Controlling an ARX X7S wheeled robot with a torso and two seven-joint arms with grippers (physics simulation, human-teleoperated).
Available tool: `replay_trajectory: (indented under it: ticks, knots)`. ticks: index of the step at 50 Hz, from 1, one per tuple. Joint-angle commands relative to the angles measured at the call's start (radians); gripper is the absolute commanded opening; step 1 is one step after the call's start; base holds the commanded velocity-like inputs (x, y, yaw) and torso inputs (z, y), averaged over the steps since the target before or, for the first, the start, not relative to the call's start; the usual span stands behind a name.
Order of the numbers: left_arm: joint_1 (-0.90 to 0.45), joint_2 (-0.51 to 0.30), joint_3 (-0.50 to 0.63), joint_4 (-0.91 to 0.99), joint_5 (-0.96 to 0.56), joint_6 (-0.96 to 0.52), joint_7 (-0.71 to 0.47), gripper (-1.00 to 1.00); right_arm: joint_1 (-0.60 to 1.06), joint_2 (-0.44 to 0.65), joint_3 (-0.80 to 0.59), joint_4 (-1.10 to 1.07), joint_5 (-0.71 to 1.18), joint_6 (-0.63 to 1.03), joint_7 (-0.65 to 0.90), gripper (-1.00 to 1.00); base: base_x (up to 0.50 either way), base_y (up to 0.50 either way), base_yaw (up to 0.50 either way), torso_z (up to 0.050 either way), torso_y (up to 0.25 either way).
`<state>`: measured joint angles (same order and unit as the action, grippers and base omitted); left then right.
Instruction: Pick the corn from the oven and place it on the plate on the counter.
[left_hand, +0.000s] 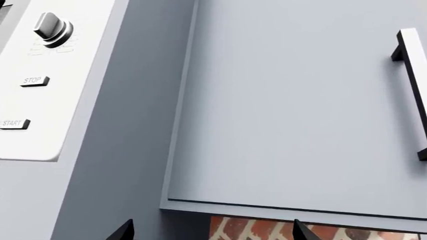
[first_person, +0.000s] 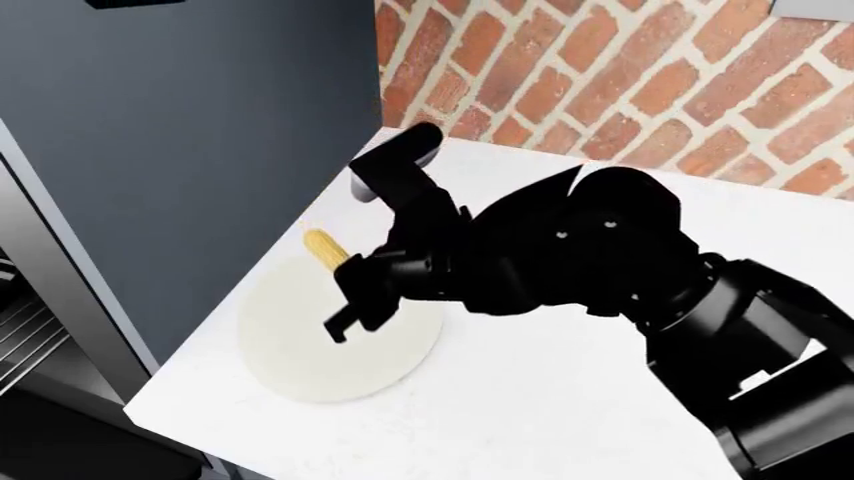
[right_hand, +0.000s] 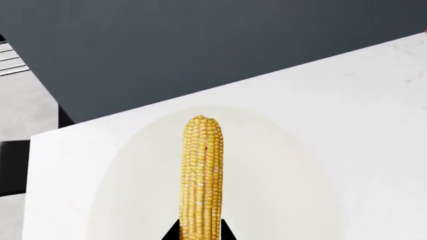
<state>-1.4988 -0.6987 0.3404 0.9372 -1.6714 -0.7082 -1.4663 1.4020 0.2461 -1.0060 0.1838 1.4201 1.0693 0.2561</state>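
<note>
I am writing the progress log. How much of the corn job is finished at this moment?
Done: the corn is out of the oven and over the plate on the counter. In hand: the right gripper grips the cob at one end. Whether it touches the plate, I cannot tell. Left: open the jaws and pull back. The left gripper holds nothing.

Head cam: looks down on counter (first_person: 561, 400), plate (first_person: 300, 360).
R wrist: close over same plate (right_hand: 280, 190).
L wrist: near cabinet door (left_hand: 293, 110).
</note>
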Motion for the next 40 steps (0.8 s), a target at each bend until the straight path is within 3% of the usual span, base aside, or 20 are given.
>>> replay_trajectory:
  ticks: [1, 40]
  knots:
    - [0.003, -0.004, 0.000, 0.001, 0.001, 0.004, 0.001, 1.00, 0.002, -0.011, -0.017, 0.023, -0.033, 0.000, -0.030, -1.00, 0.00, 0.00, 0.00, 0.000, 0.000]
    - [0.022, -0.013, 0.000, 0.004, 0.019, 0.014, 0.010, 1.00, -0.001, -0.023, -0.049, 0.045, -0.047, -0.009, -0.054, -1.00, 0.00, 0.00, 0.00, 0.000, 0.001]
